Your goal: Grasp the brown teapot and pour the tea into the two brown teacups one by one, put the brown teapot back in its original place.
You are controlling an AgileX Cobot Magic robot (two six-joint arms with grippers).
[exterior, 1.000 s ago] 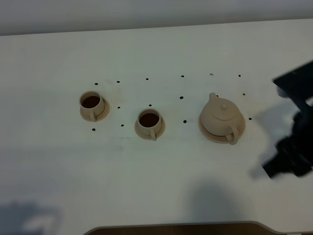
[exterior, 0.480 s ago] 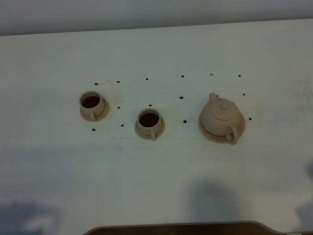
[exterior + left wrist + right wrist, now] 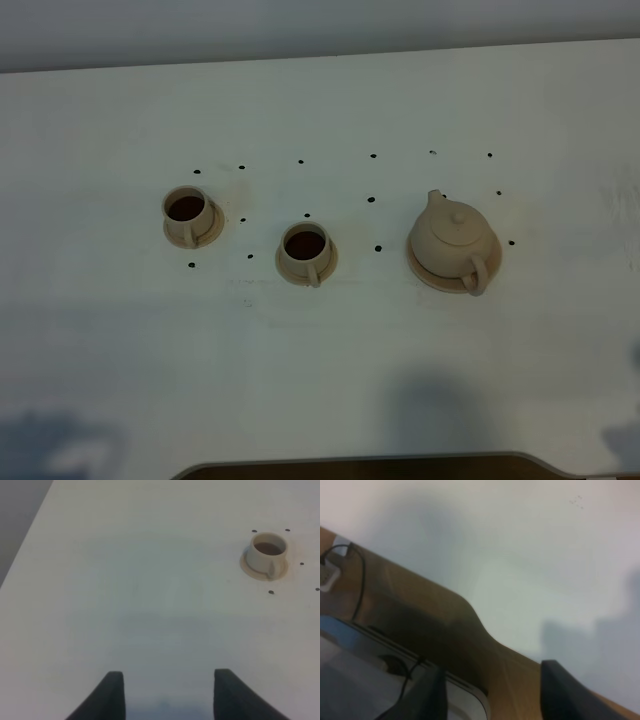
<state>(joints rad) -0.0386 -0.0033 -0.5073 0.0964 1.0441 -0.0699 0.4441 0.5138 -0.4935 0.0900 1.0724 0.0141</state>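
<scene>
The brown teapot (image 3: 453,240) stands upright on its wide round saucer (image 3: 430,272), the original place, at the right of the table. The two brown teacups stand on small saucers, one at the left (image 3: 187,215) and one in the middle (image 3: 304,250); both hold dark tea (image 3: 304,245). The left cup also shows in the left wrist view (image 3: 266,554). My left gripper (image 3: 168,692) is open and empty above bare table, well apart from that cup. My right gripper (image 3: 491,692) is open and empty over the table's front edge. Neither arm shows in the exterior high view.
Small black dots (image 3: 371,199) mark the white table (image 3: 320,110) around the vessels. The table's front edge has a brown curved cut-out (image 3: 360,466). In the right wrist view a cable (image 3: 355,587) and equipment lie below the edge.
The right arm, seen at the right edge one second ago, has withdrawn out of the exterior high view. The teapot and cups have not moved.
</scene>
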